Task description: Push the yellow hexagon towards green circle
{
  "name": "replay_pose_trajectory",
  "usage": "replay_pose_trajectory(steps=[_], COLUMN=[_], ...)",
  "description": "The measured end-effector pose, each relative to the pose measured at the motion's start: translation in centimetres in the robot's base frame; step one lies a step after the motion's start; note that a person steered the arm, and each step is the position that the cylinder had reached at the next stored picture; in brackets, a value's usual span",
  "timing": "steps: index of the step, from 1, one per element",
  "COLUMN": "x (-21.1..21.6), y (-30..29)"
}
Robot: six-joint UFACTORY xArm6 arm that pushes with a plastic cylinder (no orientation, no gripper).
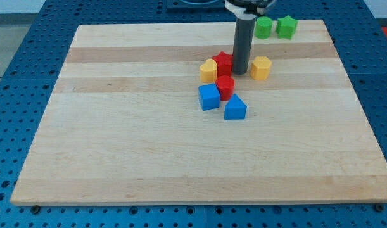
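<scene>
The yellow hexagon [261, 67] lies right of the board's centre, in the upper half. The green circle [263, 27] sits near the view's top edge, straight above the hexagon, with a green star [286, 26] right beside it. My tip [241, 71] rests on the board just left of the yellow hexagon, with a small gap, and touches or nearly touches a red block [223, 62] on its left.
A yellow block [208, 69] sits left of the red one. Below them are a red cylinder [225, 87], a blue cube [209, 97] and a blue triangular block [235, 107]. The wooden board [117, 139] lies on a blue pegboard.
</scene>
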State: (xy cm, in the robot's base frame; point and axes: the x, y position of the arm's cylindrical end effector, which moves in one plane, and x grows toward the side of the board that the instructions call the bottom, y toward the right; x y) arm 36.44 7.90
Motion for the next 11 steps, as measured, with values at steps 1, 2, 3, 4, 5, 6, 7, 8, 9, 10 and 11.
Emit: replay_pose_trajectory(steps=[1, 2, 3, 4, 5, 6, 7, 8, 9, 10, 11], x=[2.6, 0.4, -4.4, -4.4, -0.2, 1.8, -0.5, -4.6, -5.7, -3.4, 0.0], y=[1.5, 6.1, 11.6, 13.2, 13.0, 9.3, 7.5, 9.4, 13.4, 13.6, 10.6])
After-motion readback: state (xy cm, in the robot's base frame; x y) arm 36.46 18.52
